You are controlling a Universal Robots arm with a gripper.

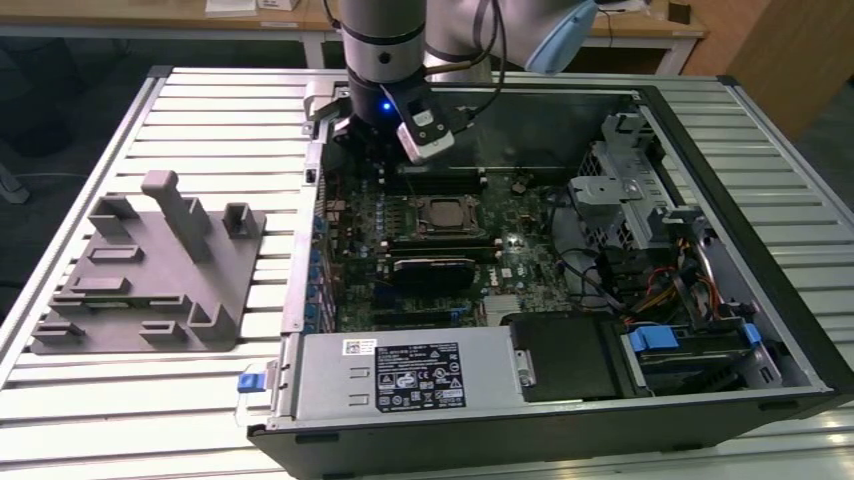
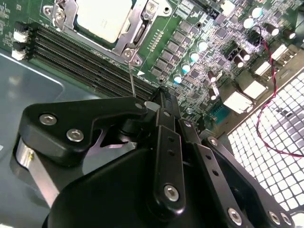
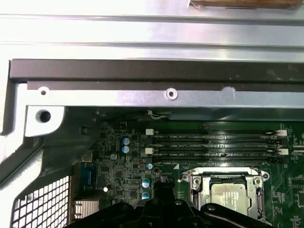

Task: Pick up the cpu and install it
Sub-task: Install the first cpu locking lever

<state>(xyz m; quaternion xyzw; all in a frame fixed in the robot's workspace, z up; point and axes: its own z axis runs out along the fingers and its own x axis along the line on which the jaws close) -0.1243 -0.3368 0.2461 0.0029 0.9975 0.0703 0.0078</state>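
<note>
Closest in the second wrist view are my own jaws, black and bolted, hanging low over the motherboard [image 2: 164, 57] just beside the socket [image 2: 137, 28]. They look pressed together, tip against tip, and I see nothing pinched between them. A thin metal rod [image 2: 131, 78] rises from the socket's corner toward their tips; whether it touches them I cannot tell.

The cpu [image 2: 102, 16] lies flat inside the socket, its pale silvery top facing up and the metal frame around its edges. So I judge the carrying part done: the chip is in its place on the board, not in my grip. What I cannot settle is the locking. The rod looks like the socket's lever standing free rather than tucked down, which would mean the frame is not yet clamped, but that is a guess.

In the exterior view the socket sits mid-board within the open computer case [image 1: 534, 440], with memory slots [image 1: 434, 182] just beside it on the arm's side. The grey tray [image 1: 147, 270] rests on the table [image 1: 200, 120] well apart from the socket, outside the case.
</note>
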